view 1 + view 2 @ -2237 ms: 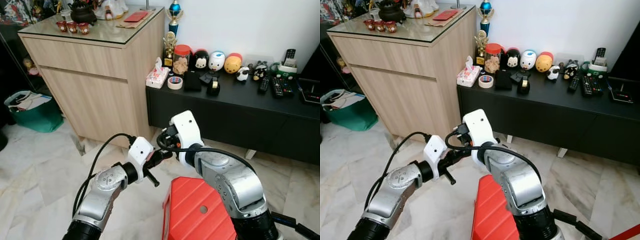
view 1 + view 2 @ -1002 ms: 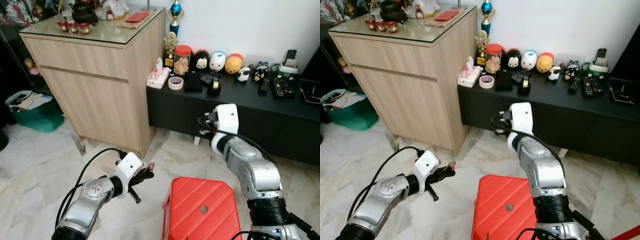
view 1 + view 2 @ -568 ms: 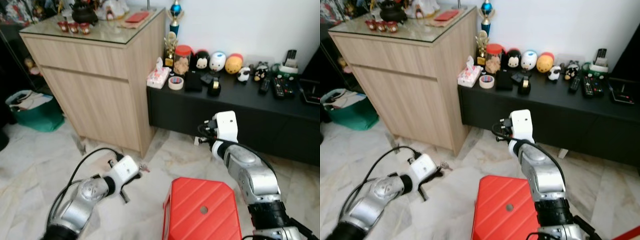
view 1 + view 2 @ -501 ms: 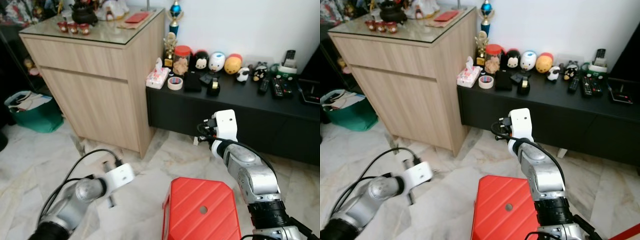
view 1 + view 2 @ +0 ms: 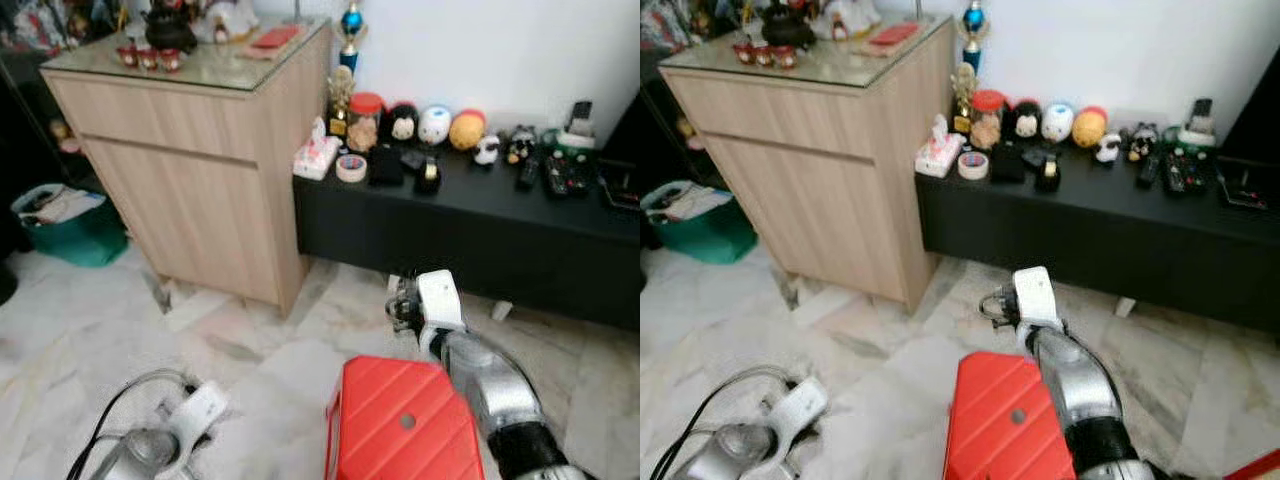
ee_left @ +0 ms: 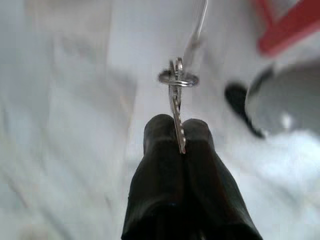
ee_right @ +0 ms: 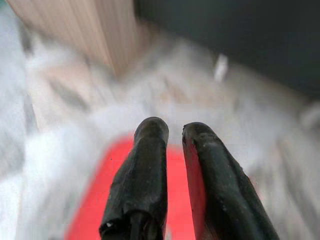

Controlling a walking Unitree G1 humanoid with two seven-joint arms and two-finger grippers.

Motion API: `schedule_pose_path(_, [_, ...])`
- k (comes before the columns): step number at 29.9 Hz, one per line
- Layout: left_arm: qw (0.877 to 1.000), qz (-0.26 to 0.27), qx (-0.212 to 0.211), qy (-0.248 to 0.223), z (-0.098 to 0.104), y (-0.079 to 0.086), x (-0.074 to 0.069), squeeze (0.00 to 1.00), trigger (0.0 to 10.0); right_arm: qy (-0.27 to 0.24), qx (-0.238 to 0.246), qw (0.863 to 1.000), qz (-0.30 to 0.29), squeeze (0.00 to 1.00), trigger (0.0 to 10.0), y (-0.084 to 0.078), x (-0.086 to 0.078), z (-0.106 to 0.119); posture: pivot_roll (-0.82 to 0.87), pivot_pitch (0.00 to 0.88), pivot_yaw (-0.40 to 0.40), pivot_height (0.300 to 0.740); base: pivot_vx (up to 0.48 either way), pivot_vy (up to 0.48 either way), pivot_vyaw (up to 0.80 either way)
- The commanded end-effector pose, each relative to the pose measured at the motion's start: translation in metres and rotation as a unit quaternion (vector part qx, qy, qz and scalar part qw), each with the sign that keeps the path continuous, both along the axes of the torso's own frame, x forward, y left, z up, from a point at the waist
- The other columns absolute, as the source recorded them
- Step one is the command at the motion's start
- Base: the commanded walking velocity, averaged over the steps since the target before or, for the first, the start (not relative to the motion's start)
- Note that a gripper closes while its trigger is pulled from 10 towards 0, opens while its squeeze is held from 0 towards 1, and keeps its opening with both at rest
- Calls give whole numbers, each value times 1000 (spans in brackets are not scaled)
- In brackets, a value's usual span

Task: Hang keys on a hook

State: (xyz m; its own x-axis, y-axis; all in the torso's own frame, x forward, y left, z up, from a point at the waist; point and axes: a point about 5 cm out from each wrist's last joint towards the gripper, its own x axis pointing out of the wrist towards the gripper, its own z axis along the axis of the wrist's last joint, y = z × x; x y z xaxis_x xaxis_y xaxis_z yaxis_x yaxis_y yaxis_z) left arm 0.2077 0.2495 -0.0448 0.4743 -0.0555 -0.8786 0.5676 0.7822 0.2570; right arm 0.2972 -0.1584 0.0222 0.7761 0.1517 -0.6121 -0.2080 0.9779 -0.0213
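The keys (image 6: 178, 97) are pinched between the pressed-together fingers of my left gripper (image 6: 178, 145), one blade clamped edge-on and the ring standing just past the fingertips, over pale marble floor (image 5: 90, 330). A second ago I carried that gripper up in front of me, close to my right arm; now my left arm (image 5: 170, 440) has dropped low and near on the left, almost out of the head views, so the keys have gone down with it, well away from any wall or cabinet. My right gripper (image 7: 175, 137) has sunk too, from the level of the black console (image 5: 470, 215) to just above the near red stool (image 5: 400, 425); its fingers are slightly parted and hold nothing. The head views are blurred, which I take to mean I am moving. I can make out no hook on the wooden cabinet (image 5: 190, 150) far left or along the console, so I judge hanging is not yet near: I must first find the hook and lift the keys again.
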Motion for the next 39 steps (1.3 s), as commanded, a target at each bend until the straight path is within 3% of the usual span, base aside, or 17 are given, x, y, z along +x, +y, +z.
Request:
schedule_pose_path(1, [994,106,-21,35,-17,9,-25,0,10000,43,-7,999,-8,0,10000,-4,-18,-27,4,3,13,716,0,0,0])
schedule_pose_path(2, [992,107,-24,55,-22,9,-35,0,10000,61,-11,998,-11,0,10000,-6,-25,-36,3,3,11,716,0,0,0])
schedule_pose_path(5, [991,-16,25,131,-36,5,-67,0,10000,108,-14,994,-10,0,10000,-9,-50,-61,4,1,12,716,0,0,0])
schedule_pose_path(6, [991,-16,25,131,-36,5,-67,0,10000,108,-14,994,-10,0,10000,-9,-50,-61,4,1,12,716,0,0,0])
schedule_pose_path(7, [991,2,39,127,-39,9,-71,0,10000,118,-17,993,-6,0,10000,-10,-57,-68,7,1,10,716,0,0,0])
schedule_pose_path(9, [991,88,17,100,-40,9,-72,0,10000,126,-16,992,-18,0,10000,-12,-66,-76,9,0,9,716,0,0,0])
schedule_pose_path(10, [961,267,-57,41,-39,8,-64,0,10000,134,-27,990,-41,0,10000,-18,-74,-82,9,0,10,716,0,0,0])
schedule_pose_path(12, [933,350,-83,17,-39,10,-62,0,10000,137,-27,989,-51,0,10000,-20,-77,-85,6,0,9,716,0,0,0])
schedule_pose_path(15, [938,340,-66,-10,-38,9,-58,0,10000,150,-12,987,-52,0,10000,-17,-87,-93,10,0,5,716,0,0,0])
schedule_pose_path(21, [921,363,-107,-95,-27,5,-35,0,10000,159,-12,986,-54,0,10000,-14,-99,-100,16,0,-4,716,0,0,0])
schedule_pose_path(24, [925,331,-120,-140,-17,2,-18,0,10000,153,-9,986,-63,0,10000,-14,-99,-100,13,0,-4,716,0,0,0])
schedule_pose_path(25, [936,275,-138,-172,-5,-5,0,0,10000,148,-4,987,-65,0,10000,-14,-98,-100,13,0,-3,716,0,0,0])
schedule_pose_path(27, [951,184,-150,-199,8,-18,18,0,10000,150,-14,987,-53,0,10000,-13,-97,-100,15,0,-3,716,0,0,0])
schedule_pose_path(28, [952,174,-153,-202,9,-20,20,0,10000,150,-16,987,-51,0,10000,-13,-97,-100,15,0,-3,716,0,0,0])
schedule_pose_path(32, [962,33,-144,-232,29,-36,41,0,10000,140,-38,989,-21,0,10000,-12,-90,-96,6,0,5,716,0,0,0])
schedule_pose_path(35, [957,-31,-162,-237,40,-49,53,0,10000,104,-30,994,-22,0,10000,-14,-73,-85,0,0,10,716,0,0,0])
schedule_pose_path(39, [950,-68,-188,-239,49,-59,59,0,10000,73,-6,997,-14,0,10000,-13,-56,-73,-11,0,16,716,0,0,0])
